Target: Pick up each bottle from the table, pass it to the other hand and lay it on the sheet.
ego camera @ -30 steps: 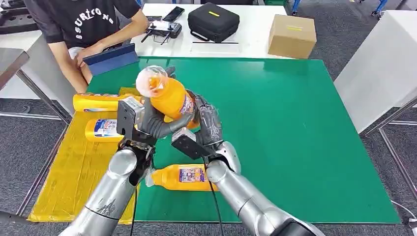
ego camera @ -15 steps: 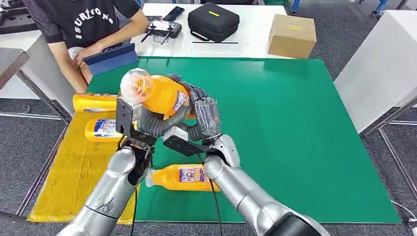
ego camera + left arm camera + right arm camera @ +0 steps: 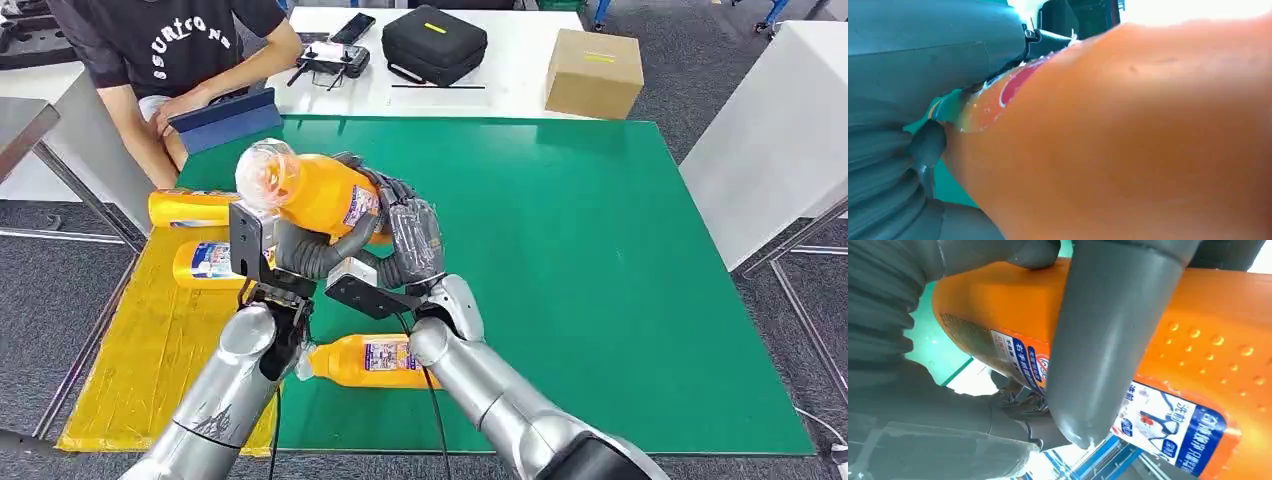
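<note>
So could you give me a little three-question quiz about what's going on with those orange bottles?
1. True or false: both hands are on the raised bottle.
2. How many bottles lie on the yellow sheet? A) one B) two C) three
3. Where is the bottle nobody is touching?

Key:
1. True: the left hand and the right hand both hold it above the green mat.
2. B: a far bottle and a near bottle.
3. On its side on the green mat, near its front edge, below the two hands.
</note>
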`<act>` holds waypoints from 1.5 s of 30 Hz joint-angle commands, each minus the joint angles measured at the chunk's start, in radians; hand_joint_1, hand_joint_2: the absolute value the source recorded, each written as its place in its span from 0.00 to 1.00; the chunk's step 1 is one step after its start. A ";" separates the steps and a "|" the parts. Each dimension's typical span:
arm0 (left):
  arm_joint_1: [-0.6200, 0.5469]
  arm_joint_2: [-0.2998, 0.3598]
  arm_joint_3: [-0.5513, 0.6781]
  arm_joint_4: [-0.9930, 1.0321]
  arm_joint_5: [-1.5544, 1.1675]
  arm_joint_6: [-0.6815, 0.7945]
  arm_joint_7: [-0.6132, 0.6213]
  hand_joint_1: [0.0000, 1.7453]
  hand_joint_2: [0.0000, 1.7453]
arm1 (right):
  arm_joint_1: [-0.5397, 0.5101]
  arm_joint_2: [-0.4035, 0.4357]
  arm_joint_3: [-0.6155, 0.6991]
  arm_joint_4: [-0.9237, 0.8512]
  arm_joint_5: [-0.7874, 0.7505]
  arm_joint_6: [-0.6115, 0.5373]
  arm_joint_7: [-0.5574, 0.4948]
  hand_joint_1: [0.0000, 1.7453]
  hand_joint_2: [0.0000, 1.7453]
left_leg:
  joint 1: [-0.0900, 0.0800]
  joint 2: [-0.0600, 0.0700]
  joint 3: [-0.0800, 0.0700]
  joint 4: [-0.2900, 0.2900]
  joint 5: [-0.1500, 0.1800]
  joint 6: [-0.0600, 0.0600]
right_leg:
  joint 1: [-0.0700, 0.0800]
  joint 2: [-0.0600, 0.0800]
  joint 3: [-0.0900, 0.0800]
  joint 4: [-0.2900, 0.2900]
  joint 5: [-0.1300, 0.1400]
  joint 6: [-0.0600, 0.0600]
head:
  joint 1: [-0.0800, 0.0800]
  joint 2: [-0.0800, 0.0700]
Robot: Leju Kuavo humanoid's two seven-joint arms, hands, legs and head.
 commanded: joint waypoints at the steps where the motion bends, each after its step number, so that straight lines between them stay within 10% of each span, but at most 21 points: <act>1: -0.016 0.030 -0.025 0.043 -0.002 0.006 -0.003 1.00 1.00 | -0.043 0.002 0.079 0.029 -0.002 0.008 0.008 1.00 1.00 | 0.001 0.002 0.005 0.000 -0.003 -0.005 | 0.001 0.001 0.005 0.000 -0.002 -0.003 | 0.000 0.000; 2: -0.014 0.030 -0.021 0.040 -0.002 0.011 -0.005 1.00 1.00 | -0.039 0.002 0.085 0.025 -0.003 0.007 0.012 1.00 1.00 | 0.001 0.002 0.004 0.000 -0.002 -0.004 | 0.001 0.001 0.004 -0.001 -0.001 -0.002 | 0.000 0.000; 3: -0.013 0.030 -0.016 0.035 -0.002 0.016 -0.007 0.30 1.00 | -0.037 0.002 0.089 0.024 -0.003 0.006 0.014 1.00 1.00 | 0.002 0.002 0.007 0.001 -0.004 -0.005 | 0.002 0.002 0.006 0.000 -0.002 -0.003 | 0.000 0.000; 4: -0.012 0.029 -0.013 0.032 -0.002 0.020 -0.008 0.00 1.00 | -0.036 0.002 0.089 0.024 -0.003 0.007 0.015 1.00 1.00 | 0.001 0.002 0.005 0.000 -0.002 -0.004 | 0.001 0.002 0.005 0.000 -0.002 -0.003 | 0.000 0.000; 45: 0.030 0.027 0.035 -0.004 -0.013 0.041 0.004 0.00 1.00 | -0.057 -0.006 0.074 0.211 0.008 -0.014 0.011 1.00 1.00 | 0.001 0.001 0.005 0.000 -0.002 -0.005 | 0.001 0.000 0.006 -0.001 -0.002 -0.003 | 0.000 0.000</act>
